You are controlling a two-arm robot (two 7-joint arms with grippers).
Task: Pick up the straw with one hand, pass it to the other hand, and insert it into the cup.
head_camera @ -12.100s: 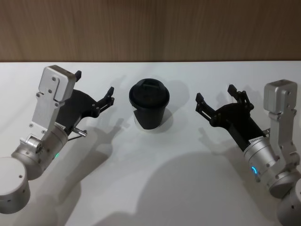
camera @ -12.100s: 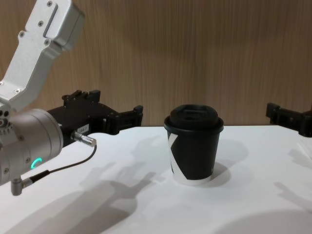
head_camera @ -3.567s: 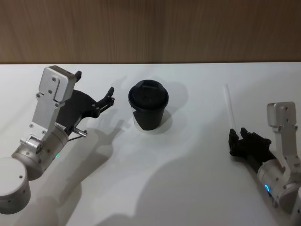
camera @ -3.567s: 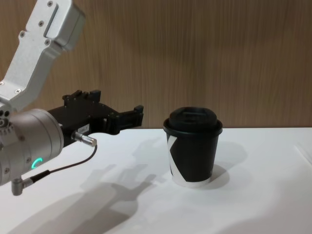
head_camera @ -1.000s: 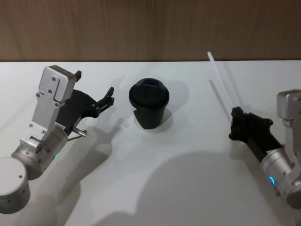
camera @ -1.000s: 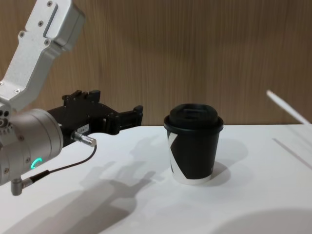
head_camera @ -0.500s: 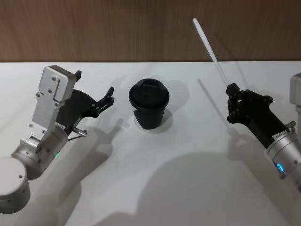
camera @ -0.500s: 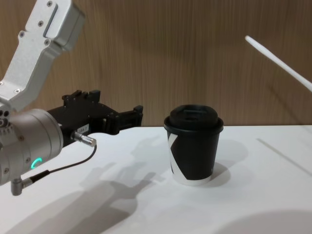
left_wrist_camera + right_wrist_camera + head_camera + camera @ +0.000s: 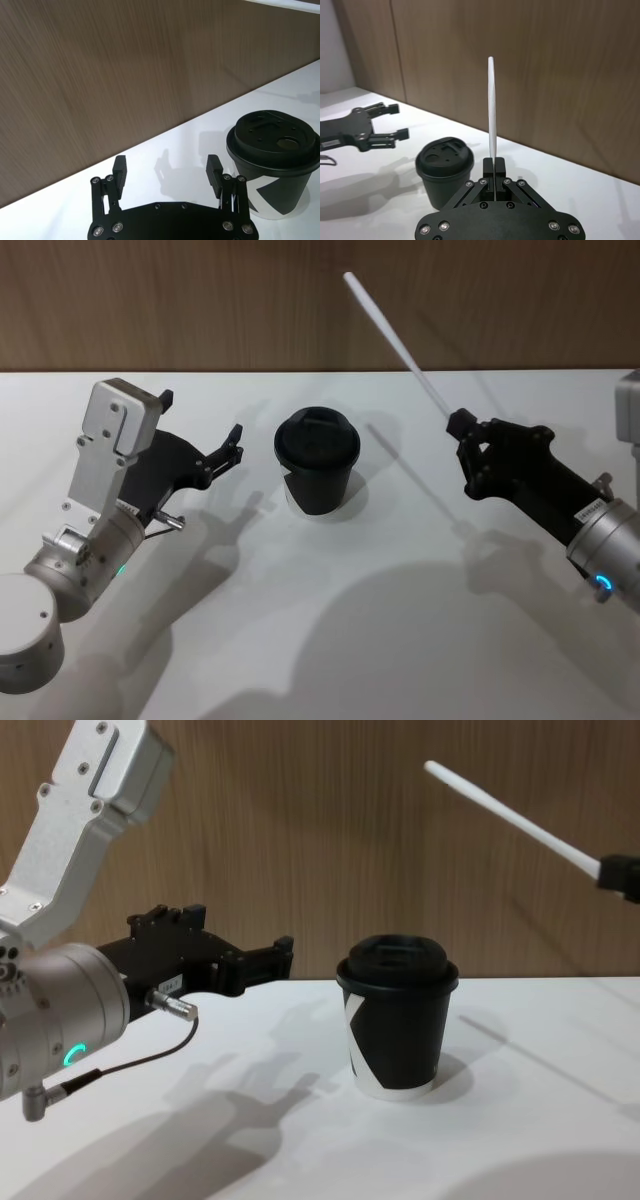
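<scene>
Standing upright on the white table (image 9: 330, 620), centre, is the cup (image 9: 317, 472): black paper, black domed lid pressed on. Contents hidden by the lid. Left wrist view shows a small hole in the lid top. Nothing goes through it.

Markings: white angular mark on the cup's side, facing the robot, plus a white base rim (chest view). No readable text on it. Embossed shapes on the lid are illegible. Small white label on the right gripper's body is also too small to read.

Straw (image 9: 398, 348): white, straight, held in the air to the right of the cup, not touching cup or table. The right gripper (image 9: 458, 425) has both fingers pressed together on the straw's lower end. Long axis is tilted. From the grip it runs up, away from the robot and toward the robot's left. The free tip sits well above lid height, w/ the wood wall (image 9: 200, 300) behind it. In the right wrist view the straw continues straight out from the fingers, in line w/ the gripper.

Left gripper (image 9: 201, 415): hovers over the table to the cup's left, near it but apart. Fingers are spread wide w/ nothing btwn them, tips aimed toward the cup.
</scene>
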